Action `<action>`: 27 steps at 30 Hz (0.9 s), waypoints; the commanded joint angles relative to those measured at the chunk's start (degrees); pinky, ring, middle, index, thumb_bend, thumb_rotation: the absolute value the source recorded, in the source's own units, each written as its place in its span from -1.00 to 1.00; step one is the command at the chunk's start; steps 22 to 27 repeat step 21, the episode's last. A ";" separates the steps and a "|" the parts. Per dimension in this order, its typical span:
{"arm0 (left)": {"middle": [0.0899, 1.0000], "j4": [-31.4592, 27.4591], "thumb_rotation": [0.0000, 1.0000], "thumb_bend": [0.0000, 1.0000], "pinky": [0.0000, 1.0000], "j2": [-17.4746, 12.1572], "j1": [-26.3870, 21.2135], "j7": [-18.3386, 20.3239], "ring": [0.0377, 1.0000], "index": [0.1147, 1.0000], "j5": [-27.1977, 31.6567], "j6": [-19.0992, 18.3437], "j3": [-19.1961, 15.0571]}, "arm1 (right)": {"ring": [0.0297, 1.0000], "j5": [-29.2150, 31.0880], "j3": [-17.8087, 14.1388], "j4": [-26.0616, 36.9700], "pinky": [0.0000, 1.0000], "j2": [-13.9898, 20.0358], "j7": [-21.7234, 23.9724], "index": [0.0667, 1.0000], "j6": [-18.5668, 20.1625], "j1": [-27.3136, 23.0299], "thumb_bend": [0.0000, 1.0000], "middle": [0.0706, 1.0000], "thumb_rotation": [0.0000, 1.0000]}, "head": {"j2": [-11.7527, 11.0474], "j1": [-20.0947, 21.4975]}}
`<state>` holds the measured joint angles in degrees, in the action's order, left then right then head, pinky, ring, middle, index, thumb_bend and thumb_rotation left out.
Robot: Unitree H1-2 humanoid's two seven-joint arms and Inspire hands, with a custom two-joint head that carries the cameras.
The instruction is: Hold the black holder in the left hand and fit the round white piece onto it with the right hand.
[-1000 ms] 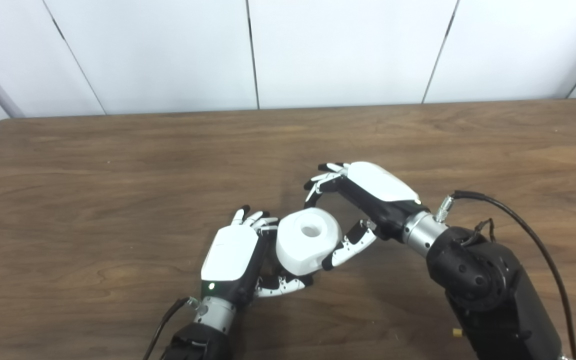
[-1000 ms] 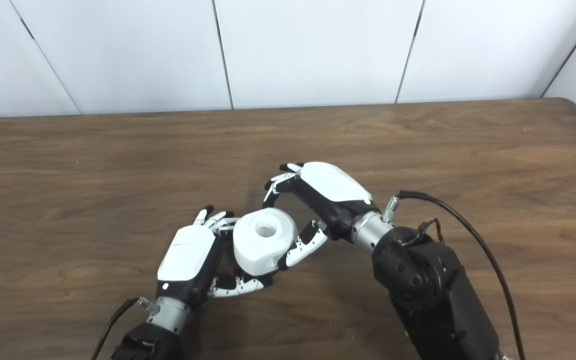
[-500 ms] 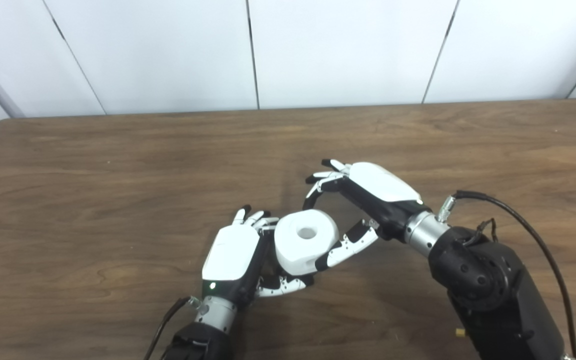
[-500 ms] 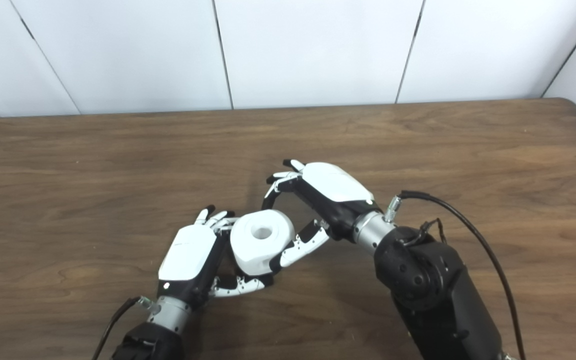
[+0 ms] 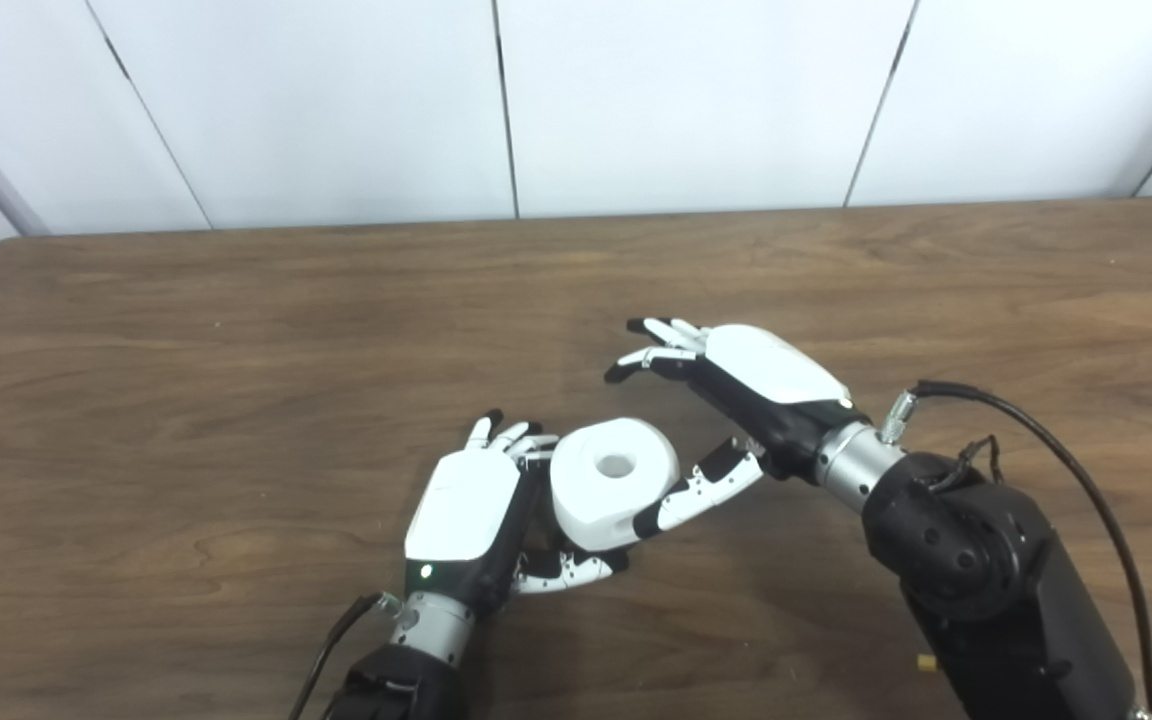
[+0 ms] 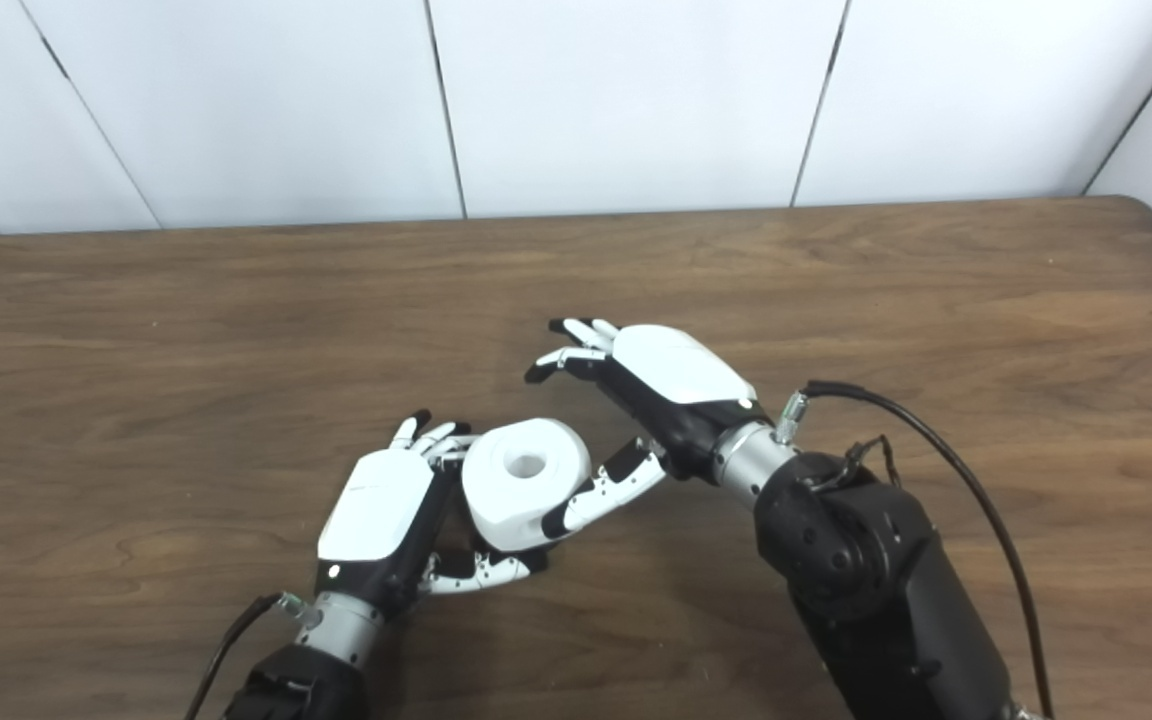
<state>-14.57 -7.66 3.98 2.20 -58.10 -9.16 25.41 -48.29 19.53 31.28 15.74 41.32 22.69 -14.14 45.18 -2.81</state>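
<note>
Left hand clamped on, apparently, holder beneath white piece; right hand spread.

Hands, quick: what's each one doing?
Left hand: shut on the black holder.
Right hand: open, holding nothing.

1. bright, even, diffuse light from above; no hard hotspots on the wooden table
2. soft short shadows under the left hand and right hand; a faint dark band on the wood behind the round white piece
3. white shells and wall panels near clipping, little surface detail
4. overall slightly soft, mild compression; table's far edge bows slightly
</note>
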 commanded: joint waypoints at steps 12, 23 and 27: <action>0.50 1.39 -0.91 0.04 1.00 0.01 -0.29 0.80 0.76 -0.16 -0.40 0.54 0.67 | 1.00 1.63 -3.15 4.50 1.00 4.70 7.21 0.74 3.56 -3.81 1.00 1.00 -0.16 | 0.04 0.53; 0.50 1.51 -0.91 0.04 1.00 -0.40 -0.37 0.97 0.76 -0.16 -0.26 0.61 0.41 | 1.00 3.33 -8.46 7.15 1.00 4.94 11.86 0.75 4.19 -3.77 1.00 1.00 -0.12 | -0.04 0.43; 0.50 1.51 -0.91 0.04 1.00 -0.40 -0.37 0.97 0.76 -0.16 -0.26 0.61 0.41 | 1.00 3.33 -8.46 7.15 1.00 4.94 11.86 0.75 4.19 -3.77 1.00 1.00 -0.12 | -0.04 0.43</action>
